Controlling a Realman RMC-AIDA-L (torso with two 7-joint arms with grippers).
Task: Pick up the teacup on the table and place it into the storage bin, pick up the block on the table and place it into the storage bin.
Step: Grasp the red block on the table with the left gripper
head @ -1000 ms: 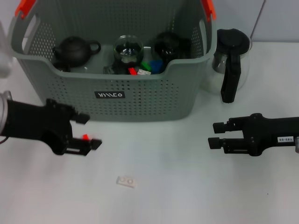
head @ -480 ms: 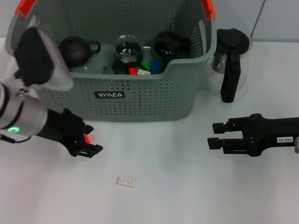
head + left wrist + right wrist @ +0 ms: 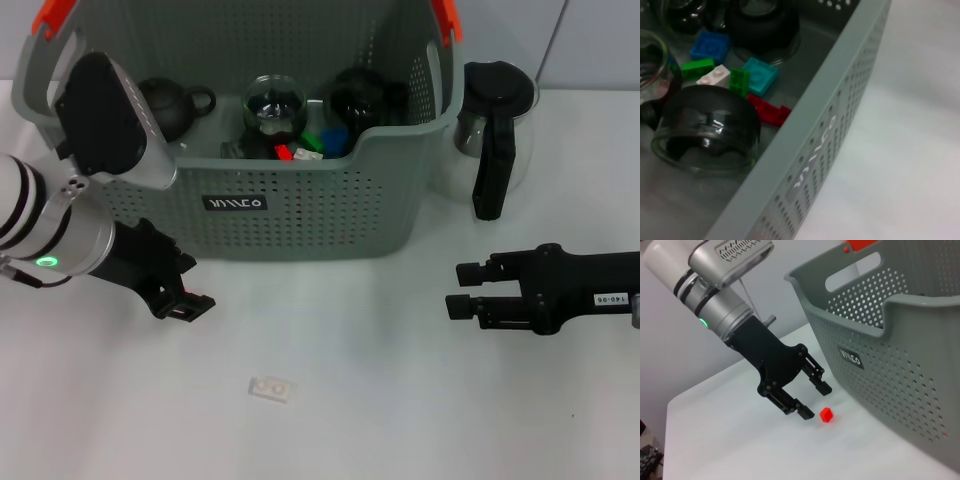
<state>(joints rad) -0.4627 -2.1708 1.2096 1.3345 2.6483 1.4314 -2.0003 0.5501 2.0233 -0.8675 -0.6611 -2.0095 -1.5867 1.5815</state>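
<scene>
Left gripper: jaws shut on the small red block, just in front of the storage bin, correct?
Not shut on it. The right wrist view shows the left gripper with jaws open, and the small red block lying free on the table just beside them, in front of the storage bin.

red block [image 3: 826,414] hidden in head view behind left claw [image 3: 185,288] | right arm [image 3: 600,288] cut off at edge

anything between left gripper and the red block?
Nothing. In the right wrist view the red block sits on bare table just off the open left gripper, beside the storage bin.
</scene>
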